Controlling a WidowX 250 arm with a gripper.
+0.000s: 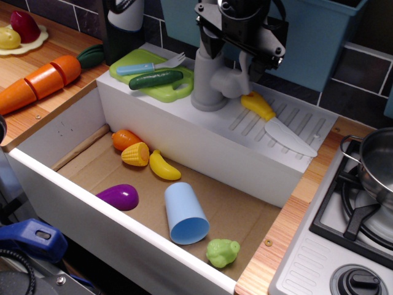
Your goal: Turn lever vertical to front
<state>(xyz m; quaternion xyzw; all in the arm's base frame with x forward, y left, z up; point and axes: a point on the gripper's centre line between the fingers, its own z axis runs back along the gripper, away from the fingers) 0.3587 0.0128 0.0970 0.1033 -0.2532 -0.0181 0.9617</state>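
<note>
The lever (229, 82) is a stubby light-grey arm with a rounded end. It points up from a short stub on the right side of the tall grey tap column (206, 80), which stands on the white ledge behind the sink. My gripper (232, 56) hangs just above the lever and is open. One black finger is by the column's upper left and the other finger (256, 65) is to the lever's upper right. Neither finger touches the lever. The top of the column is hidden behind the gripper.
A yellow-handled toy knife (276, 125) lies on the drain rack right of the tap. A green board (161, 91) with a cucumber and a fork is to its left. The sink basin (73, 132) holds a blue cup (185, 213) and toy food. A pot (377, 161) and a stove knob (360, 282) are at right.
</note>
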